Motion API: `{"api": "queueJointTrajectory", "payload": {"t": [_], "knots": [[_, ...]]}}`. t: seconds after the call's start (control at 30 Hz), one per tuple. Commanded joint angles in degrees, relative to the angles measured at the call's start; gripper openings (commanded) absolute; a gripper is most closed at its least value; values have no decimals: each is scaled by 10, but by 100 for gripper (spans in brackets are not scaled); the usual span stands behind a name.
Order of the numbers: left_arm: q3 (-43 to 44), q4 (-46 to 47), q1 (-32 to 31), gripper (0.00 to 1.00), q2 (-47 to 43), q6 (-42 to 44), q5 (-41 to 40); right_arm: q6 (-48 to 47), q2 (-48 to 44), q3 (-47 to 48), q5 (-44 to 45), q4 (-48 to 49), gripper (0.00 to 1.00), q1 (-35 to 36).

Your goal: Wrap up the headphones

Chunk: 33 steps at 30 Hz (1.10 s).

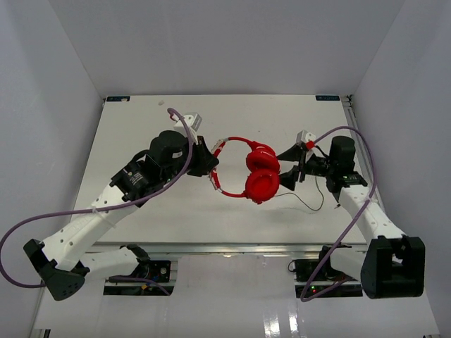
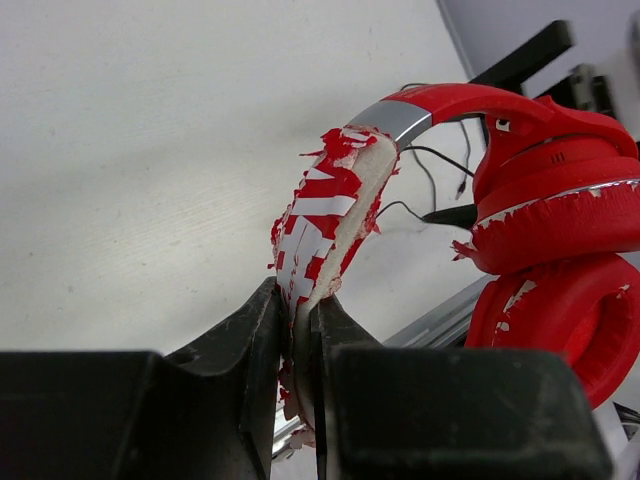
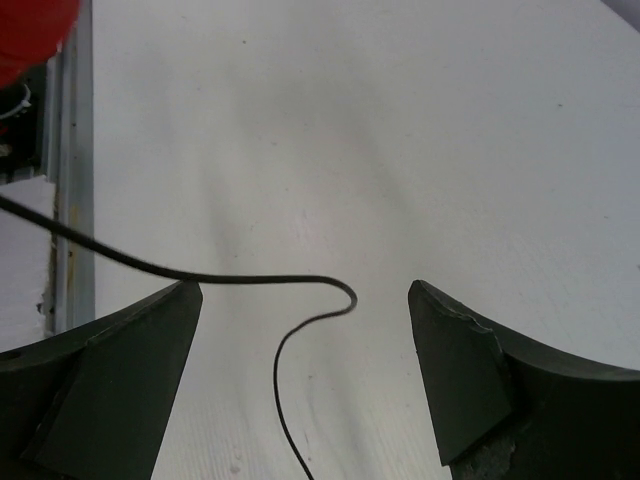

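The red headphones are held above the middle of the table, earcups stacked to the right. My left gripper is shut on the worn, peeling headband, which rises from between the fingers; the two earcups show at the right of the left wrist view. The thin dark cable trails from the earcups down onto the table. My right gripper is open just right of the earcups. In the right wrist view the cable loops between its spread fingers, not gripped.
Purple robot cables arc over both arms. The white table ends at a metal rail along the near edge. White walls enclose the left, back and right sides.
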Motion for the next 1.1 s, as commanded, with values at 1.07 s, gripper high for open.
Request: {"api": "queueJointTrajectory", "payload": {"t": [1.07], "knots": [[128,99,3,0,-51,-140,-104,-31,22,-7,-85,-43,72,89]]}}
